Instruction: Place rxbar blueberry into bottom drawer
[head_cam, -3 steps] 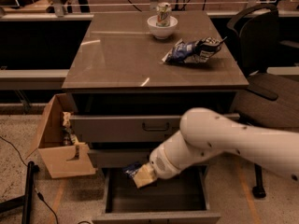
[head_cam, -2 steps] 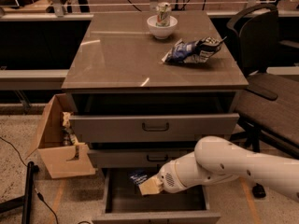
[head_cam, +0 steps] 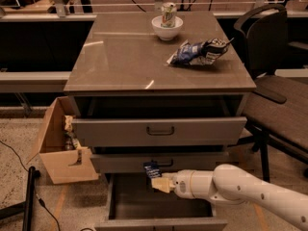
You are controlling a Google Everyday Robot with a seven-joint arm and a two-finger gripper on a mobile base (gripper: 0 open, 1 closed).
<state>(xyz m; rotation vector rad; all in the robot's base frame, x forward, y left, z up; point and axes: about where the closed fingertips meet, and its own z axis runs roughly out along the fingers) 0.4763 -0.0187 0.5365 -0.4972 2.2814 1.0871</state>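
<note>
Shifted right and slightly up since the last frame: jaws pinched on small flat dark navy-blue rxbar blueberry (head_cam: pixel 151 169), held before the shallow grey middle drawer (head_cam: pixel 202 161). Tan-tipped gripper (head_cam: pixel 156 178) hangs over the open deep grey metal bottom drawer (head_cam: pixel 134 201). White arm (head_cam: pixel 240 189) enters from right. Crumpled blue-and-white chip bag (head_cam: pixel 197 53) lies on the far tabletop.

The one camera sits raised in front of the cabinet (head_cam: pixel 192 129), facing it squarely and tilted down, so the tabletop (head_cam: pixel 139 57) fills the upper middle of the view. It stands at middling range: the whole cabinet fits, with floor (head_cam: pixel 14 143) at left and a chair (head_cam: pixel 269 37) at right. The arm (head_cam: pixel 240 189) enters from the lower right. Its tool (head_cam: pixel 156 182) is low in frame over the open bottom drawer (head_cam: pixel 139 203), holding the rxbar blueberry (head_cam: pixel 151 169).
</note>
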